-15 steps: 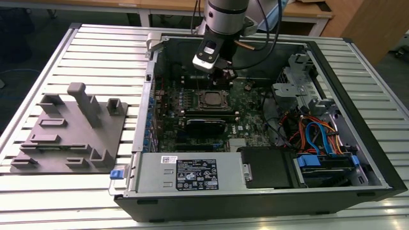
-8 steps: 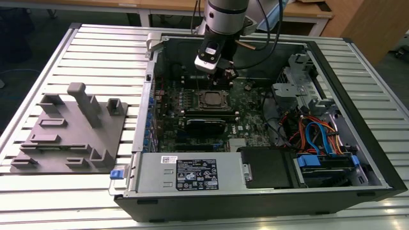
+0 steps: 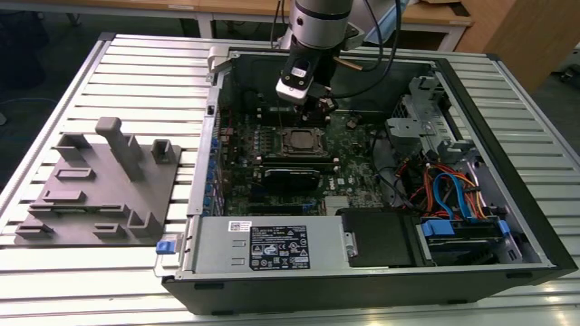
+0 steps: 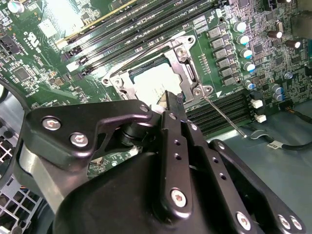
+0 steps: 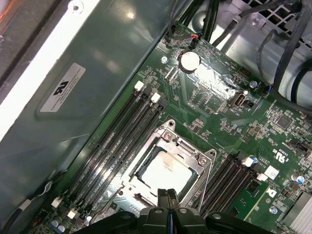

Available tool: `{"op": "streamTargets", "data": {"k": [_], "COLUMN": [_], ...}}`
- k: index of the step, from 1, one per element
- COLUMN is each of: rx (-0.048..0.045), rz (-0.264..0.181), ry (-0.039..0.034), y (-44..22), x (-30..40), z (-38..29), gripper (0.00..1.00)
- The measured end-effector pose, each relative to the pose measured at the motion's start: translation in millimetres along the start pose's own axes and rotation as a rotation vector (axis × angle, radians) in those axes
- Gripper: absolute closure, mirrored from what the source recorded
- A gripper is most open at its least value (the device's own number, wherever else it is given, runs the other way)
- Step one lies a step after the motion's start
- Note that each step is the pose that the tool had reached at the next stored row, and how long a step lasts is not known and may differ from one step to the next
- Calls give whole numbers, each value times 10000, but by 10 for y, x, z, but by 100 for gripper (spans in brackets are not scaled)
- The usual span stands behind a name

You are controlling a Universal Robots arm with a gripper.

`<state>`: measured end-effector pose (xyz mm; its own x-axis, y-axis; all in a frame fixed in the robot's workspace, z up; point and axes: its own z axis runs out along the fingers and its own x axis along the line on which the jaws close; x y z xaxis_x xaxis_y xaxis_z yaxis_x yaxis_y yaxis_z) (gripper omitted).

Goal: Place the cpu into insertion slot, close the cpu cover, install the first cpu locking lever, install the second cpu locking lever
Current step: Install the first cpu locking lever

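The cpu (image 5: 165, 171) lies flat in the insertion slot (image 3: 284, 141) on the green board, its pale metal top showing through the window of the cpu cover (image 5: 192, 157). The cover looks folded down flat around it. A thin wire lever (image 4: 224, 114) angles out from a socket corner over the memory slots; another lever (image 4: 156, 46) runs along the opposite side. My gripper (image 5: 168, 194) hangs just above the socket's edge, fingers pressed together with nothing between them. In the exterior view the gripper (image 3: 319, 109) is above the socket's far side.
Black memory slots (image 5: 122, 141) flank the socket on both sides. A long black card (image 3: 292, 178) lies in front of the socket, with the power supply (image 3: 263, 244) at the case front. Cables (image 3: 444, 190) fill the exterior view's right. A grey fixture plate (image 3: 100, 183) sits outside the case.
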<state>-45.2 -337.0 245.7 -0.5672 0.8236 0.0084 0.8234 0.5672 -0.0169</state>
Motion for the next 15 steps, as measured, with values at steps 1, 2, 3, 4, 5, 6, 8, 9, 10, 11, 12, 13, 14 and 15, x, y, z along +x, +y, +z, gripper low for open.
{"op": "streamTargets", "data": {"k": [1,2,3,4,5,6,8,9,10,11,12,13,14,15], "rx": [0,0,1,1,1,2,2,2,3,4,5,6,7,9], "rz": [-7,-23,-50,-87,-125,-161,-246,-308,-388,-503,-625,-760,-900,-1031], "ry": [0,0,-1,-2,-2,-3,-5,-5,-7,-9,-11,-13,-15,-18], "y": [0,0,0,0,0,0,0,0,0,0,0,0,0,0], "x": [0,0,0,0,0,0,0,0,0,0,0,0,0,0], "z": [0,0,0,0,0,0,0,0,0,0,0,0,0,0], "gripper": [90,90,90,90,90,90,90,90,90,90,90,90,90,90]}}
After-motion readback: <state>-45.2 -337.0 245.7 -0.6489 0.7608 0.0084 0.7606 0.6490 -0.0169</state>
